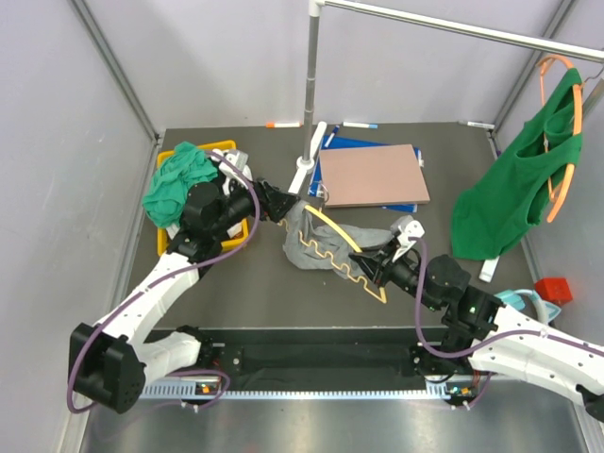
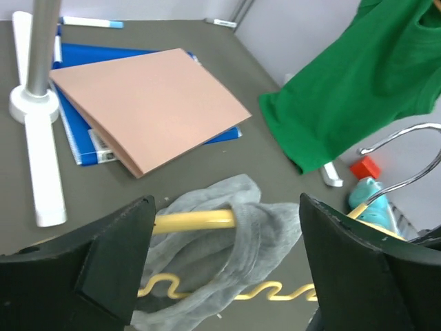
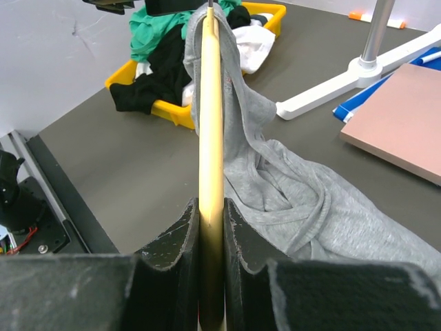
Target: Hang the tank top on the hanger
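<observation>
Right gripper (image 3: 211, 207), at 5 o'clock on the table: fingers clamped narrow on the hanger (image 3: 211, 124), gripping the pale yellow bar edge-on near its low end. Firm hold, no gap visible in the wrist view.

The hanger runs from that grip toward 11 o'clock, tilted, with its far tip raised. The wavy lower bar hangs below it.

Tank top (image 1: 316, 247), mid-table: the light grey fabric is draped over the hanger's far tip, and one arm of the hanger passes into an opening of the cloth. The rest lies slumped on the table at 3 o'clock of the bar. Judged partly on: one shoulder seated, the other not yet.

Left gripper (image 2: 227, 207), at 10 o'clock of the tank top: claw spread wide, holding nothing, facing the threaded arm and the grey cloth. Whether it touches the fabric cannot be told.

To do the step well:
- Close the left claw on the rim of the opening only, not on the bar.
- Draw the cloth along the arm toward the hook.
- Hold the right grip steady and level so the seated strap does not slide off.
- Thin fabric may bunch; pinch a single layer.

Farther, at 12 o'clock: white rack stand (image 1: 302, 170) and a tan folder (image 1: 370, 175). At 10 o'clock: yellow bin (image 1: 222, 144).
</observation>
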Controlling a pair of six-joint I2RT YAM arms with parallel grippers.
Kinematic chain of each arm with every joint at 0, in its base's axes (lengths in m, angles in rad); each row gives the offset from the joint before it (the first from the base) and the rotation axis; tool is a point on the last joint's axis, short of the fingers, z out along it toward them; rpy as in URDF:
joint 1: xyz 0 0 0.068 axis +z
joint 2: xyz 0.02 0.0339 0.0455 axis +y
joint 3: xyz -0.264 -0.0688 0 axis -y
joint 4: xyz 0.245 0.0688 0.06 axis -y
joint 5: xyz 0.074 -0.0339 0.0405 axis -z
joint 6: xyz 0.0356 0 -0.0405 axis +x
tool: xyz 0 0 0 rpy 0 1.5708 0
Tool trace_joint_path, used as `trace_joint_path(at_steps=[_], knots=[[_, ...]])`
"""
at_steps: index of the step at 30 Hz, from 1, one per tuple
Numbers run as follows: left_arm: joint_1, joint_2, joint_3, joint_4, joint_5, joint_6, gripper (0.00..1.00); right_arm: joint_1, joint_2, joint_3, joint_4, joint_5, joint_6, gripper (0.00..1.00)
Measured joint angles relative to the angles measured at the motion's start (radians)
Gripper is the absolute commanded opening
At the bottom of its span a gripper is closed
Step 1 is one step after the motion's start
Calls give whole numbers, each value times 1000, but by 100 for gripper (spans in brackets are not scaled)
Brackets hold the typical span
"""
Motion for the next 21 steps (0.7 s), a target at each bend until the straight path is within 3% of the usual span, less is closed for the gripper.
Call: trace_joint_path(at_steps=[12,21], knots=[[-19,-125,-17,-22,-14,108,84,0,63,-6,54,58,13,0],[-216,-105,-18,-14,-40,234,85,0,147,-6,140,56,31,0]])
